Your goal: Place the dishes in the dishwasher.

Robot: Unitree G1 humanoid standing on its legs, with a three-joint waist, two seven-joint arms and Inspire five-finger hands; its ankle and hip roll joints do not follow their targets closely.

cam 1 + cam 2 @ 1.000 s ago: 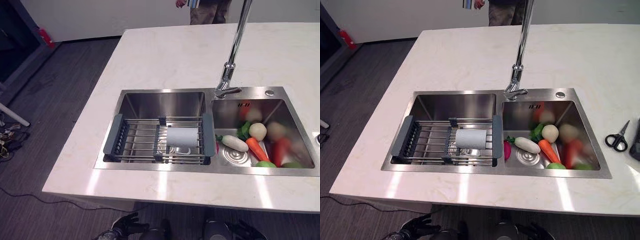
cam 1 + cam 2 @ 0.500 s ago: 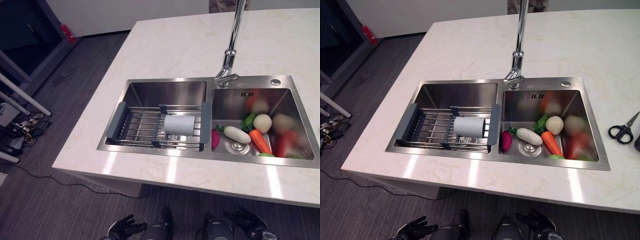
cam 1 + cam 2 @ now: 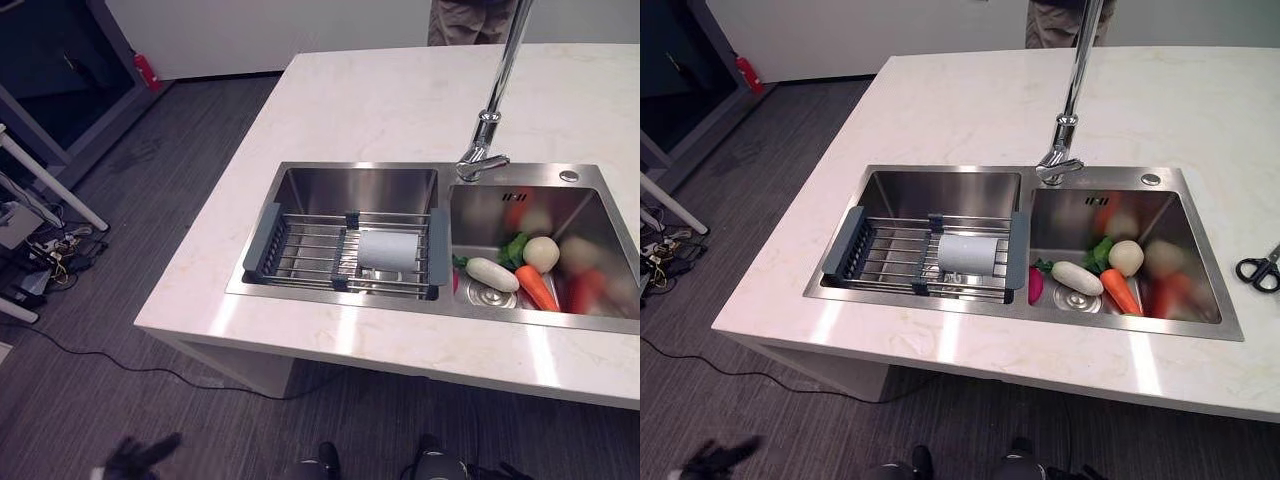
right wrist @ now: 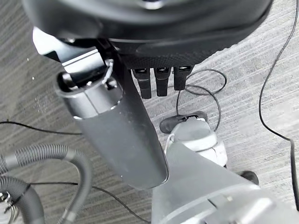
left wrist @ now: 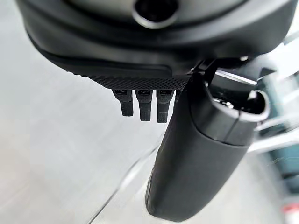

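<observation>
Both hands, left (image 5: 196, 154) and right (image 4: 117, 126), are hanging low with fingers straight, holding nothing, while the cup (image 3: 386, 251) is lying sideways on the rack (image 3: 300, 250), at 9 o'clock from the vegetable basin, draining.

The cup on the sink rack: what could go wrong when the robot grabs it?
The cup lies on its side on the wire rack, so it might roll away when touched. The rack spans the left basin, so a push could drop the cup in. The tall tap stands close by; a reaching arm might bump it.
</observation>
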